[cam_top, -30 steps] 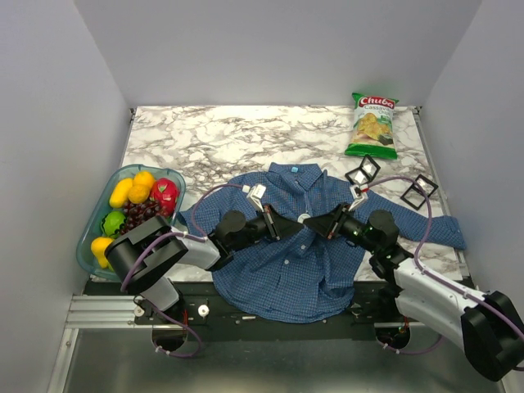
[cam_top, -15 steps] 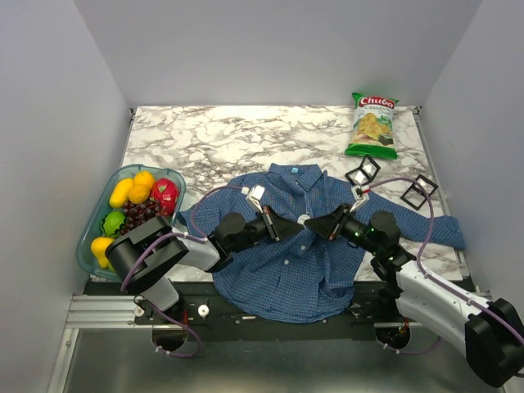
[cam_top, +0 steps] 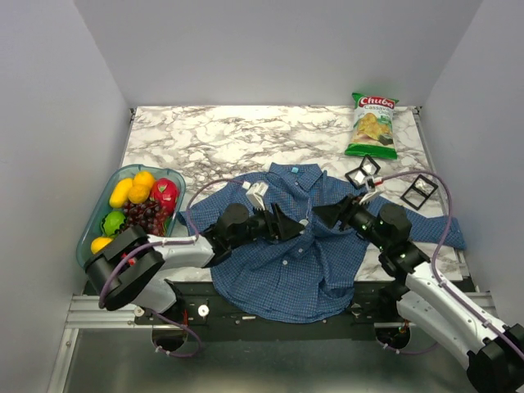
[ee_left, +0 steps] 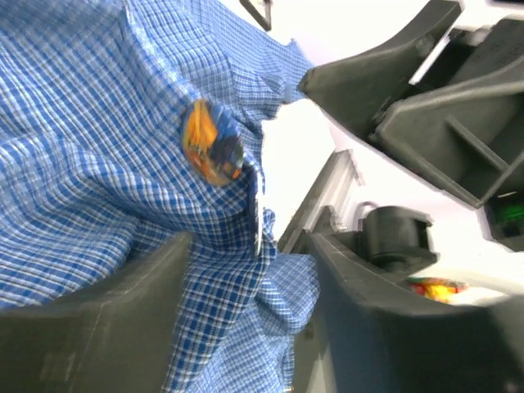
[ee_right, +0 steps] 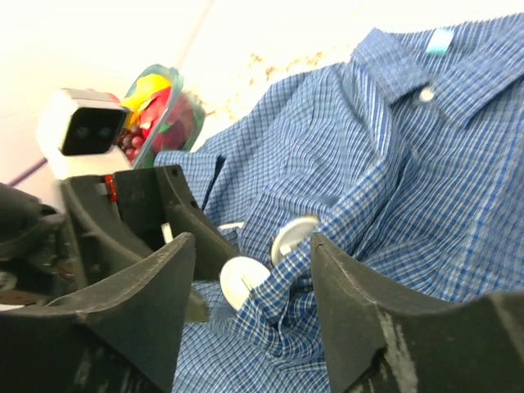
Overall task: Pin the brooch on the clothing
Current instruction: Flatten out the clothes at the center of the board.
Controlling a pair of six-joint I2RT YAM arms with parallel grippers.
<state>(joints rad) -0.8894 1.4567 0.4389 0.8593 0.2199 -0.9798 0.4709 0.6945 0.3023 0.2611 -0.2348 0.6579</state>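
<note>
The clothing, a blue checked shirt point(cam_top: 286, 278), lies spread at the table's near middle. The brooch point(ee_left: 211, 151) shows an orange face on a raised fold of the shirt point(ee_left: 82, 164) in the left wrist view. From the right wrist, two white discs point(ee_right: 244, 281) sit against that fold point(ee_right: 344, 213). My left gripper point(cam_top: 286, 223) is open, its jaws either side of hanging fabric point(ee_left: 237, 270) without pinching it. My right gripper point(cam_top: 321, 214) faces it from the right, also open, the fold and discs between its jaws.
A green tray of fruit point(cam_top: 88, 237) stands at the left edge. A bag of chips point(cam_top: 372, 124) lies at the back right. Two black square frames point(cam_top: 363, 172) point(cam_top: 419, 190) lie just right of the shirt's collar.
Both grippers have opened and drawn slightly apart; earlier their tips met over the shirt's middle. The left gripper has let go of what it pinched.
</note>
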